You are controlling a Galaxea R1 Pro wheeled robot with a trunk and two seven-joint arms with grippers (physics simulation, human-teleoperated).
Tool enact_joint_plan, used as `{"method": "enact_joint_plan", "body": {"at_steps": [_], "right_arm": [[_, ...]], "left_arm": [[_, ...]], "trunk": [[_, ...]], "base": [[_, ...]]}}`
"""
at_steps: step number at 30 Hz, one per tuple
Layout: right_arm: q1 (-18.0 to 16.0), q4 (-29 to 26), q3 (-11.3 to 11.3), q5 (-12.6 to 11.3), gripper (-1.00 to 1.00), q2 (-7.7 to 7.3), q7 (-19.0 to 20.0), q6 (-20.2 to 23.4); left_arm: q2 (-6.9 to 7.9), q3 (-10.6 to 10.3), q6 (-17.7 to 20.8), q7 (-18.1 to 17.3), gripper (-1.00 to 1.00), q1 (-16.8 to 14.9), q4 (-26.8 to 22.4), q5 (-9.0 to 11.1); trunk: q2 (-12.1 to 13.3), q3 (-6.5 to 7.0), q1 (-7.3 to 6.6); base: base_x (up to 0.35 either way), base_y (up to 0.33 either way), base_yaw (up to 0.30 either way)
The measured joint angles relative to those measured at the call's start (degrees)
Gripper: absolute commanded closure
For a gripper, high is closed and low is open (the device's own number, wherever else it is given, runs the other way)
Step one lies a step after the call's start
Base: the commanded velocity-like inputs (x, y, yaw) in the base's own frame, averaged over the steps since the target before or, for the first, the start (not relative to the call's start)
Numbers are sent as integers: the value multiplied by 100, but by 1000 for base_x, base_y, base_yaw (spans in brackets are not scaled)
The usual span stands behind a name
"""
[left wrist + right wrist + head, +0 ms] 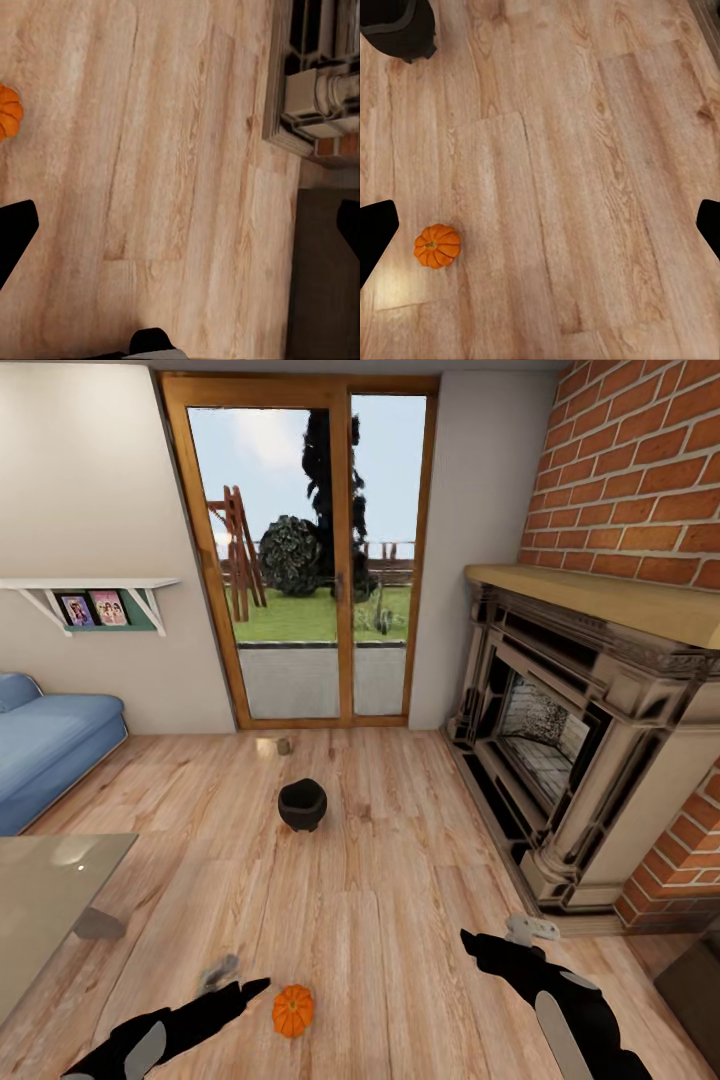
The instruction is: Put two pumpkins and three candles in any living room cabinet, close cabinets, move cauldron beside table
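Down on the wooden floor [400, 920], a small orange pumpkin [293, 1010] sits upright with its stem up, just beside the tip of the left tool [232, 982] and between the two arms in the head view; the same pumpkin appears at the edge of the left wrist view [7, 111] and, whole, in the right wrist view [437, 245]. Farther out along the floor stands the black cauldron [302, 804], upright with its wide mouth showing, well apart from the pumpkin; a part of it also shows in the right wrist view [397, 26]. Beyond the cauldron, near the glass door [300, 550], two small pale objects [274, 746] lie on the floor, too small to tell what they are. The glossy grey surface [50, 900] has a corner showing at the left, with a blue sofa [50, 745] behind it. The ornate beige fireplace [560, 740] stands against the brick wall [640, 470] on the right, and its base shows in the left wrist view [315, 90]. The left tool's fingers [15, 232] stand wide apart over bare floor, holding nothing. The right tool [505, 940] hangs over the floor near the fireplace, its fingers [375, 236] also spread apart and holding nothing.
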Motion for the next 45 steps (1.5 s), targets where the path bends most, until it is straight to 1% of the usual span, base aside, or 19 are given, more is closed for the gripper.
{"method": "enact_joint_plan", "body": {"at_steps": [3,5,6,7,8,9,11,12,15,17,18,23,33,45], "right_arm": [[2,-27,1,0,-100,-2,1,1],[6,-36,0,0,-100,-4,2,0],[9,-44,1,0,-100,-6,2,-2],[9,-46,2,0,-100,-6,2,-1],[10,-48,4,0,-100,-7,2,-1],[11,-50,8,0,-100,-7,2,1],[11,-52,8,0,-100,-7,2,3],[11,-53,7,0,-100,-7,2,3],[12,-57,6,0,-100,-9,2,4],[12,-91,4,0,-100,-8,2,5],[12,-115,3,0,-100,-8,2,5],[20,-389,-1,0,-100,-8,2,5],[21,-447,-11,0,-100,-15,2,11],[23,-450,-16,0,-100,-17,2,14]], "left_arm": [[127,43,-78,-376,-100,-144,331,139],[156,66,-102,-469,-100,-182,416,187],[177,162,-142,-444,-100,-211,484,309],[178,197,-160,-399,-100,-217,500,353],[174,228,-177,-341,-100,-221,509,387],[165,274,-203,-211,-100,-227,524,435],[158,308,-238,-45,-100,-230,535,469],[153,331,-275,145,-100,-230,542,494],[148,358,-277,413,-100,-231,554,525],[151,368,-257,501,-100,-233,559,530],[158,371,-232,510,-100,-234,560,524],[197,367,219,432,-100,-235,557,545],[194,362,297,395,-100,-230,555,598],[199,361,267,387,-100,-221,555,602]], "trunk": [[0,0,0],[0,0,0],[0,0,0],[0,0,0],[0,0,0],[0,0,0],[0,0,0],[0,0,0],[0,0,0],[0,0,0],[0,0,0],[0,0,0],[0,0,0],[-481,-216,263]], "base": [[0,0,0],[0,0,0],[0,0,0],[0,0,0],[0,0,0],[0,0,0],[0,0,0],[0,0,0],[0,0,0],[0,0,0],[0,0,0],[0,0,0],[0,0,0],[0,0,0]]}}
